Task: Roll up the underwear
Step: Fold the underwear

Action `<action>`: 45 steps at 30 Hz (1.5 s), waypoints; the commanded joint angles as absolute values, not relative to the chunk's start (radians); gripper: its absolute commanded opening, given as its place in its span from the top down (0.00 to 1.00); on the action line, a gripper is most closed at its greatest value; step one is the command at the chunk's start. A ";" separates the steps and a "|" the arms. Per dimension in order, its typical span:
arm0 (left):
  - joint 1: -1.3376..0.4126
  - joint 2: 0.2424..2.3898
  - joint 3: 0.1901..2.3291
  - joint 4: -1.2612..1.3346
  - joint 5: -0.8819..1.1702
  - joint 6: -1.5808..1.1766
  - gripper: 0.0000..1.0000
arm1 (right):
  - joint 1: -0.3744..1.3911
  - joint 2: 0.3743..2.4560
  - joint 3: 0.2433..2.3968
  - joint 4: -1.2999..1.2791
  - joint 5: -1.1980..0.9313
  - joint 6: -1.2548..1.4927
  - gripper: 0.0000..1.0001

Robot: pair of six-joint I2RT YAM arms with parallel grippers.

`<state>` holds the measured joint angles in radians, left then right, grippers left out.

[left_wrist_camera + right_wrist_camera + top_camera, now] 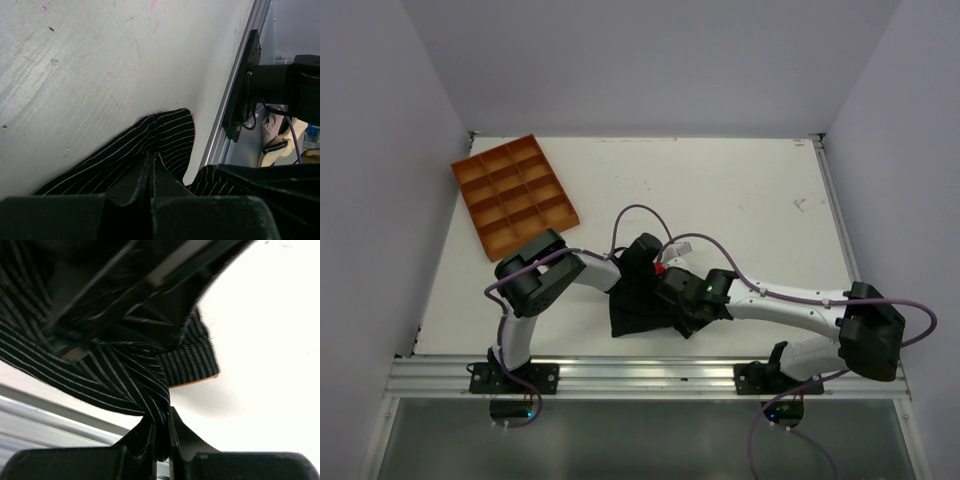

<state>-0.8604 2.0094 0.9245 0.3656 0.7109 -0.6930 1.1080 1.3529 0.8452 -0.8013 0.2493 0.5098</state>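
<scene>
The underwear point(632, 314) is soft black fabric with fine pale pinstripes and a thin orange-brown edge. It sits bunched and creased at about 6 o'clock on the matte white tabletop point(740, 190), close to the ribbed aluminium rail point(650, 370).

The left end effector point(640, 272) reaches onto it from the 10 o'clock side. In the left wrist view its hard black fingers point(127, 192) are pressed together, with a ridge of striped cloth nipped between them.

The right end effector point(672, 305) meets the garment from 3 o'clock. In its wrist view the fingers point(186, 440) are clamped tight on a twisted rope of the fabric.

From above, both end effectors cover much of the garment, so its outline is hard to make out. A dark blurred shape fills the upper part of the right wrist view, too close to identify.

A moulded orange tray point(515, 195) of square compartments lies at 10 o'clock, well apart. Faint scuffs and specks mark the tabletop.
</scene>
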 commanded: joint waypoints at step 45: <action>-0.861 2.092 0.969 0.186 0.785 -0.471 1.00 | 0.758 1.588 0.917 -0.666 0.003 0.344 0.42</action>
